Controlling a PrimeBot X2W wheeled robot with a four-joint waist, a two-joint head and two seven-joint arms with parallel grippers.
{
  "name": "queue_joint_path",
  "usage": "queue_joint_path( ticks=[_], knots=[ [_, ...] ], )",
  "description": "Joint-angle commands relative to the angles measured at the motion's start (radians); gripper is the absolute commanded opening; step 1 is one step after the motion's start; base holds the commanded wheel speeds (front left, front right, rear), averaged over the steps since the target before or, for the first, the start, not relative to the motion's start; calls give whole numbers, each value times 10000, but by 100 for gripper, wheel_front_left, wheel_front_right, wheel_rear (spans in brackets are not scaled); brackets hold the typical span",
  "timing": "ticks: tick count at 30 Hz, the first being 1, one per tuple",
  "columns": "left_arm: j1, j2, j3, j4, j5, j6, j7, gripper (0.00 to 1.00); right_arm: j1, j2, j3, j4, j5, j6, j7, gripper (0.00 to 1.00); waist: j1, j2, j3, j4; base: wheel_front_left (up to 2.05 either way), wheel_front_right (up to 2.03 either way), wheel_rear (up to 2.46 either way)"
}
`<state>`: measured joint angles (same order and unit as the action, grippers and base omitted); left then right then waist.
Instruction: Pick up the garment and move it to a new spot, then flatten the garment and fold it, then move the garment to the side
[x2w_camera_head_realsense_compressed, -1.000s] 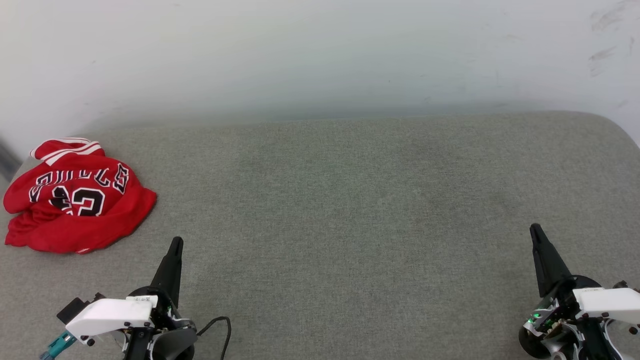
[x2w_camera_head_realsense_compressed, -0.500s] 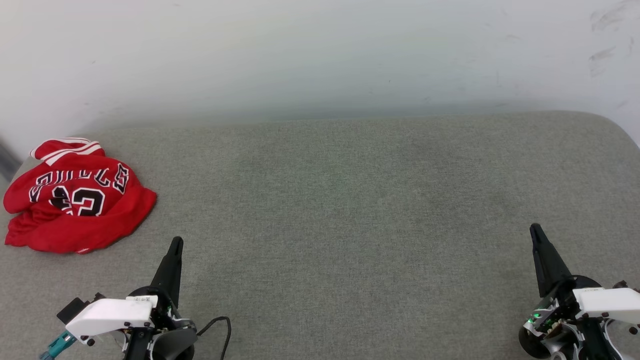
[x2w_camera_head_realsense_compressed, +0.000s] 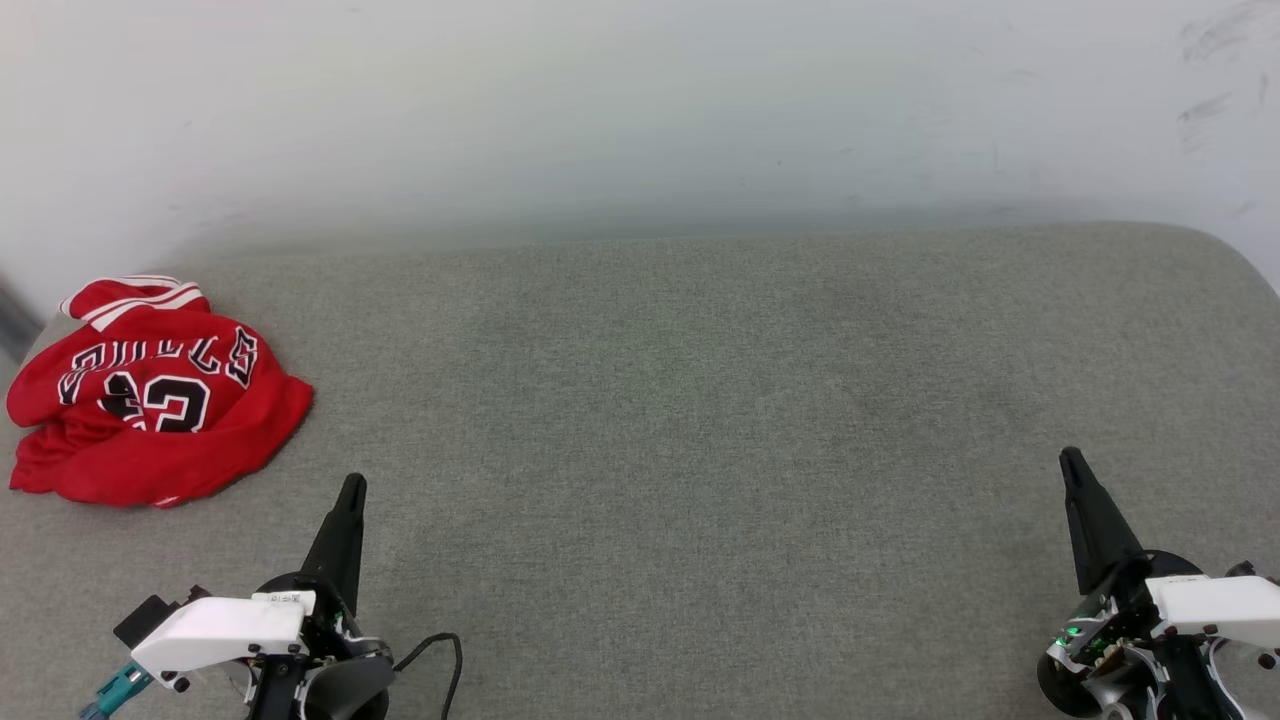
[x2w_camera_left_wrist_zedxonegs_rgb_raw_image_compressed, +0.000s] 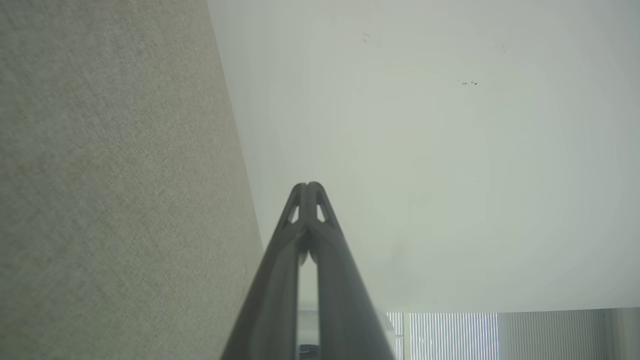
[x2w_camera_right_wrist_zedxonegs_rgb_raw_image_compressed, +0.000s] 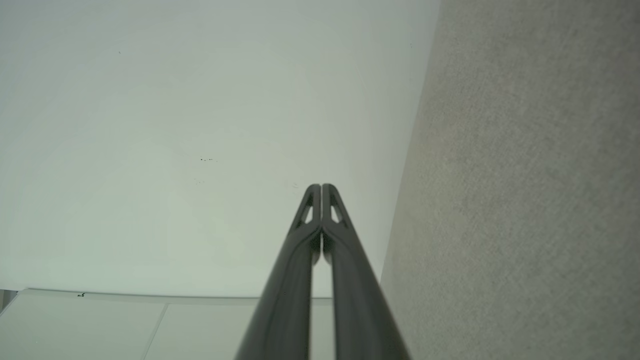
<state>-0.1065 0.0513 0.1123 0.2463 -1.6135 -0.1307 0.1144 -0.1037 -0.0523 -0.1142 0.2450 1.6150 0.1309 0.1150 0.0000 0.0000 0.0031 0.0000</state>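
The garment (x2w_camera_head_realsense_compressed: 150, 400), a red jersey with black white-outlined lettering and a number, lies crumpled at the far left of the grey fabric surface (x2w_camera_head_realsense_compressed: 700, 420), its white-striped trim at the top. My left gripper (x2w_camera_head_realsense_compressed: 352, 485) rests at the lower left, below and to the right of the jersey and apart from it. In the left wrist view the left gripper (x2w_camera_left_wrist_zedxonegs_rgb_raw_image_compressed: 308, 186) has its tips pressed together, holding nothing. My right gripper (x2w_camera_head_realsense_compressed: 1068, 458) sits at the lower right, far from the garment. Seen from the right wrist, the right gripper (x2w_camera_right_wrist_zedxonegs_rgb_raw_image_compressed: 320, 187) is likewise shut and empty.
A pale wall (x2w_camera_head_realsense_compressed: 640, 110) rises right behind the grey surface. The surface's rounded right corner (x2w_camera_head_realsense_compressed: 1235, 255) curves off at the upper right. A black cable (x2w_camera_head_realsense_compressed: 440, 650) loops beside my left wrist. A slatted blind (x2w_camera_left_wrist_zedxonegs_rgb_raw_image_compressed: 450, 335) shows low in the left wrist view.
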Motion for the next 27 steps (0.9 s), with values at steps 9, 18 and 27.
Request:
queue_joint_path(
  ticks=[9,18,27],
  knots=[
    [103,-19,-31,159,5,0,-26,100,116,6,14,149,0,-2,-11,100,0,0,1,0,0,0,0],
    [460,-35,-147,119,263,0,-401,100,411,13,263,165,-222,-2,-378,100,0,0,15,-1,0,0,0],
    [644,-30,23,-93,833,0,-825,100,483,13,334,72,-1083,-2,-806,100,0,0,41,-8,0,0,0]
  ],
)
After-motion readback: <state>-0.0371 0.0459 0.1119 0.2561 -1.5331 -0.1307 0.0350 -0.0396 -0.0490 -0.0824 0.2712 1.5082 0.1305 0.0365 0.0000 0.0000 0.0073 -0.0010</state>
